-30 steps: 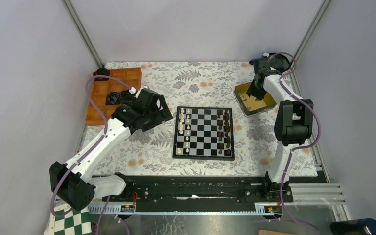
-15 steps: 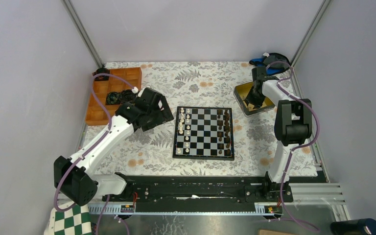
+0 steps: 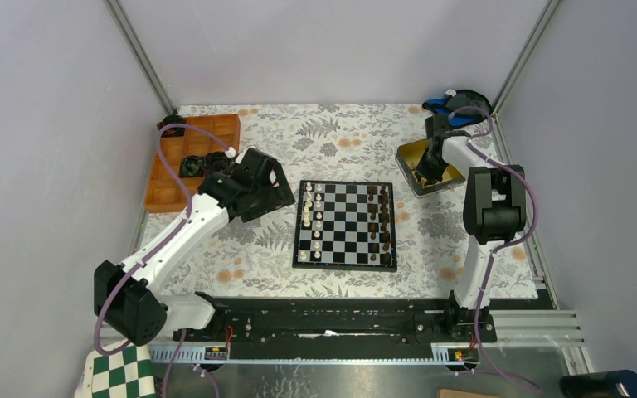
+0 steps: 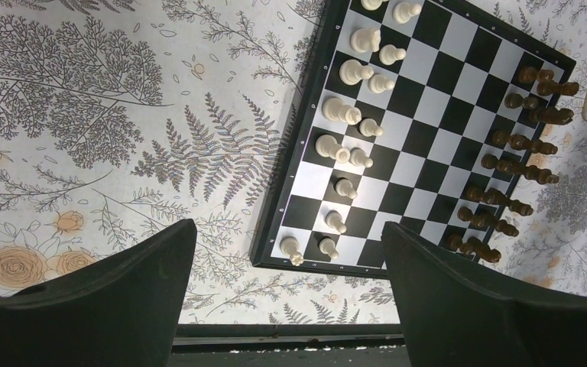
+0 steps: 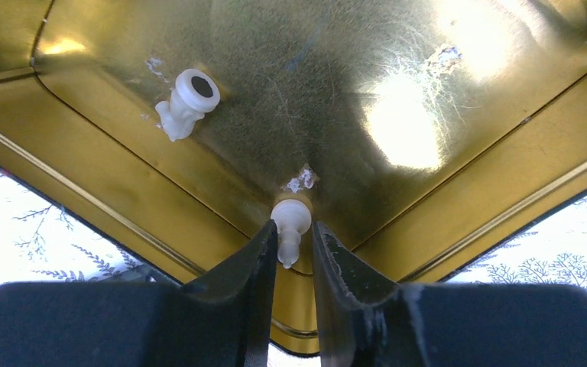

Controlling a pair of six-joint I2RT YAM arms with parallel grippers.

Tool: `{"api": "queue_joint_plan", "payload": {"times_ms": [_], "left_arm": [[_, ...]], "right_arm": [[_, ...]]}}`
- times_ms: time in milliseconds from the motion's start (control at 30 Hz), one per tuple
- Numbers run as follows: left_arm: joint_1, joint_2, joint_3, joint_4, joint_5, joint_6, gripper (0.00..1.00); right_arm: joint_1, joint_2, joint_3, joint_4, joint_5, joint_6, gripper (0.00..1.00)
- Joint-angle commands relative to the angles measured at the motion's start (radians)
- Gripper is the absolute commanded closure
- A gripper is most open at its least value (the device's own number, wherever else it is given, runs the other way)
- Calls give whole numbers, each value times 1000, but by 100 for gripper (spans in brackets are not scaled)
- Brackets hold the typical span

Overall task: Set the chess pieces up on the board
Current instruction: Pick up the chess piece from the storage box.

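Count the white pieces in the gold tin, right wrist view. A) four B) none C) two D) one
C: a tipped piece lies in the tin, and a second piece sits between the fingers of the right pincer.

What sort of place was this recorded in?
Probably a lab test cell: plain grey walls and metal corner posts box in a table with a floral cloth, with the left arm and right arm bolted to a rail at its edge.

Bright even light, glare inside gold tin point(image 5: 405, 115)
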Motion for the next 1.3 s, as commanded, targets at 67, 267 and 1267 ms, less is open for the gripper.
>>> {"api": "queue_joint_plan", "payload": {"times_ms": [67, 267, 1267], "left_arm": [[10, 6, 18, -2, -26, 15, 1], [13, 3, 8, 4, -24, 15, 1], [20, -133, -113, 7, -15, 29, 1]], "right_arm": [[3, 15, 17, 1, -7, -15, 78], [3, -3, 43, -11, 19, -21, 100], [163, -247, 97, -95, 60, -49, 100]]}}
